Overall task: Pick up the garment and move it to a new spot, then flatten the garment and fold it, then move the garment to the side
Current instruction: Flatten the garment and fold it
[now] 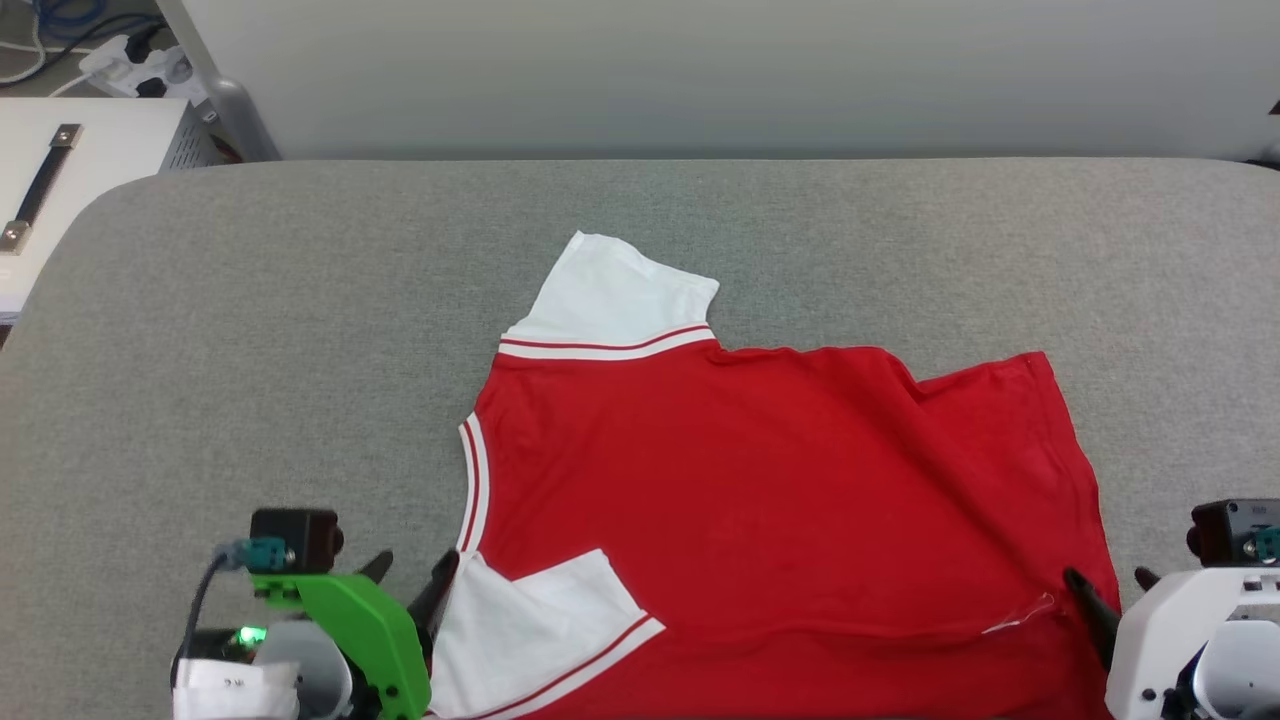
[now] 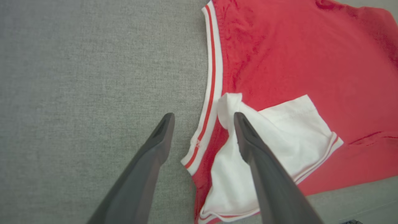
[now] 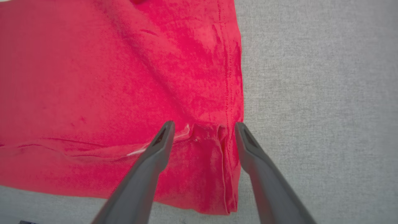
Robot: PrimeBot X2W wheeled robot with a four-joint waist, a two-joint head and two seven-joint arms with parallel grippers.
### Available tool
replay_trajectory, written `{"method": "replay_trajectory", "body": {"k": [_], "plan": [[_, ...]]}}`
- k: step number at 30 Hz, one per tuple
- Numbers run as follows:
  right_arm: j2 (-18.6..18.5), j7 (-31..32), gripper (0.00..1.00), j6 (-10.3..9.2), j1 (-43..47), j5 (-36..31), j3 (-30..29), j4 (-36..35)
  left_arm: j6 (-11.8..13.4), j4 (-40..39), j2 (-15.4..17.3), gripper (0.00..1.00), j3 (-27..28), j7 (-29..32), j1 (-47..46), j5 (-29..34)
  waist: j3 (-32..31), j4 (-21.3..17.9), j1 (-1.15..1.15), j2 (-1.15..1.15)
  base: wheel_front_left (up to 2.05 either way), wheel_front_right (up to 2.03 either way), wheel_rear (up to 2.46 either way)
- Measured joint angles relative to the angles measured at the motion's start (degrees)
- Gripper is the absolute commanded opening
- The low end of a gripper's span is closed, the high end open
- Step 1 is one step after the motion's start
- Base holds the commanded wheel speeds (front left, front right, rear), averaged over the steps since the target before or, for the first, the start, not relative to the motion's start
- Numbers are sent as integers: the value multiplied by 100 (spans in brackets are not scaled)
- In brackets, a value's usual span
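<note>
- The shirt point(image 1: 780, 480) is lying spread on the grey worktop point(image 1: 250, 330), filling the centre to lower right of the head view, with a plain red face showing.
- One white sleeve point(image 1: 620, 290) is sticking out toward the upper centre, flat on the worktop.
- The other sleeve point(image 1: 540, 610) is lying folded over onto the red body at the lower left, beside the striped neck trim point(image 1: 472, 480).
- The left jaws are standing apart at the lower left of the head view. In the left wrist view one finger point(image 2: 155, 149) is hanging over bare worktop and the other point(image 2: 258, 149) over the folded sleeve point(image 2: 295, 130), with the neck trim point(image 2: 211, 77) running between them.
- The right jaws are standing apart at the lower right, gripping nothing. In the right wrist view one finger point(image 3: 155, 155) is hanging over red cloth point(image 3: 93, 77) and the other point(image 3: 252, 152) at the shirt's side edge, with a puckered hem corner point(image 3: 208, 133) between them.
</note>
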Motion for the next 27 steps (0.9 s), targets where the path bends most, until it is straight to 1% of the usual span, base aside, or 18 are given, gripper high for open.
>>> {"method": "replay_trajectory", "body": {"k": [3,4,7,10,11,14,20,23,27], "plan": [[-73,-143,100,-1,-148,15,14,-305,-8,-382,64,100,238,-25,-373,9,68,-108,0,0,0,0,0],[-68,-176,100,-1,-199,14,18,-369,-51,-487,79,100,298,-25,-483,8,100,-136,0,0,0,0,0],[-62,-313,100,-2,-402,18,144,-604,-298,-702,141,100,475,88,-962,-31,240,-245,0,0,0,0,0],[-57,-396,100,-2,-583,40,303,-827,-509,-638,386,100,448,614,-1655,109,443,-368,0,0,0,0,0],[-60,-432,100,-2,-628,38,333,-869,-558,-586,419,100,467,751,-1866,109,502,-400,0,0,0,0,0],[-55,-565,100,-2,-827,41,470,-990,-751,-322,514,100,427,1388,-2610,146,723,-525,1,0,0,0,0],[33,-936,100,-2,-1174,40,795,-1077,-1106,497,471,100,332,2648,-3951,122,1212,-811,1,0,0,0,0],[108,-1077,100,-2,-1278,42,921,-1056,-1257,998,319,100,285,2977,-4434,122,1446,-957,1,0,0,0,0],[155,-1250,100,-2,-1417,43,1062,-983,-1441,1717,88,100,148,3222,-4877,189,1742,-1162,1,0,0,0,0]]}}
